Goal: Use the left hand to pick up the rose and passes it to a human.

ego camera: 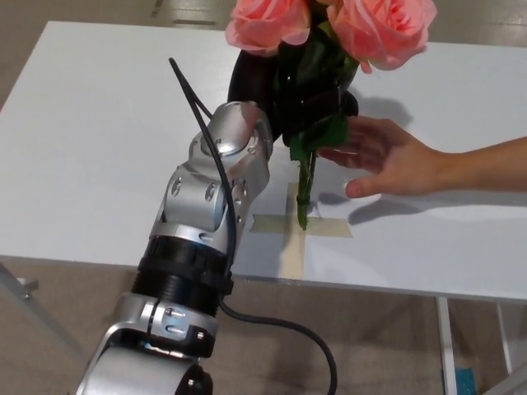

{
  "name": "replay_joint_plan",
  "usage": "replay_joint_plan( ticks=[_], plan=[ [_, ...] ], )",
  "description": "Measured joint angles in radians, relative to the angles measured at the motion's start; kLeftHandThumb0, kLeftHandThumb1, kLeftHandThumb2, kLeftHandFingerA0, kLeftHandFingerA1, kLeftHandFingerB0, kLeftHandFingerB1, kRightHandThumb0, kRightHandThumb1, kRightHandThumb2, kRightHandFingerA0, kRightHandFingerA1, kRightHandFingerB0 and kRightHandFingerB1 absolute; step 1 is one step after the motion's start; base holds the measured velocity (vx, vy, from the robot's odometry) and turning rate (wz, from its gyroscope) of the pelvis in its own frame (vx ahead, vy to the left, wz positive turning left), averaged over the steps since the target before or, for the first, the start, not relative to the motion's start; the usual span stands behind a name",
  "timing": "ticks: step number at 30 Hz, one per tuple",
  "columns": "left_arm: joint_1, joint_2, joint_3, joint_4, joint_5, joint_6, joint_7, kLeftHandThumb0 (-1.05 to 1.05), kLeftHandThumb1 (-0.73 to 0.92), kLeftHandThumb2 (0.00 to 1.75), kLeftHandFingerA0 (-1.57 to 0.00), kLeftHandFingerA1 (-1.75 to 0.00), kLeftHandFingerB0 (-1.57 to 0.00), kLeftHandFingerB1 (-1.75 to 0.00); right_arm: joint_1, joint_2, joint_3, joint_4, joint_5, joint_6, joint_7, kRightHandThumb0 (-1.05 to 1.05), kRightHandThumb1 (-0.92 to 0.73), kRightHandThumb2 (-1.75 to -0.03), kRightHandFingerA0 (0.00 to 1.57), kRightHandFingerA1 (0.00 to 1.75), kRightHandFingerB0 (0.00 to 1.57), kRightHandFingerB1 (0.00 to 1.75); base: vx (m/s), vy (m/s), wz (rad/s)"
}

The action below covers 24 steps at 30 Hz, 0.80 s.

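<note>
My left hand [284, 90] is shut on the rose [329, 29], a bunch of two pink blooms with dark green leaves, held upright above the white table [90, 140]. The green stem [303, 193] hangs down below my fingers, its tip over the tape cross. A person's open hand [387, 156] reaches in from the right, palm toward the stem, its fingertips close to the leaves just beside my hand. My silver left forearm [206, 214] rises from the bottom left. My right hand does not show.
A beige tape cross [296, 226] marks the table near its front edge. The table's front edge runs across the lower part of the view, with brown floor [387, 346] and a table leg [445, 346] below.
</note>
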Motion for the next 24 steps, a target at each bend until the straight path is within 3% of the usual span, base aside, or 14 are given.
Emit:
replay_joint_plan(
  ticks=[24],
  plan=[
    [-0.163,-0.015,0.074,0.006,-0.126,0.001,0.035,-0.14,0.81,0.74,-1.01,-1.40,-0.81,-1.10,0.000,0.000,0.000,0.000,0.000,0.000,0.000,-0.36,-0.61,-0.77,0.63,0.54,0.48,0.48,0.00,0.000,0.00]
  ],
)
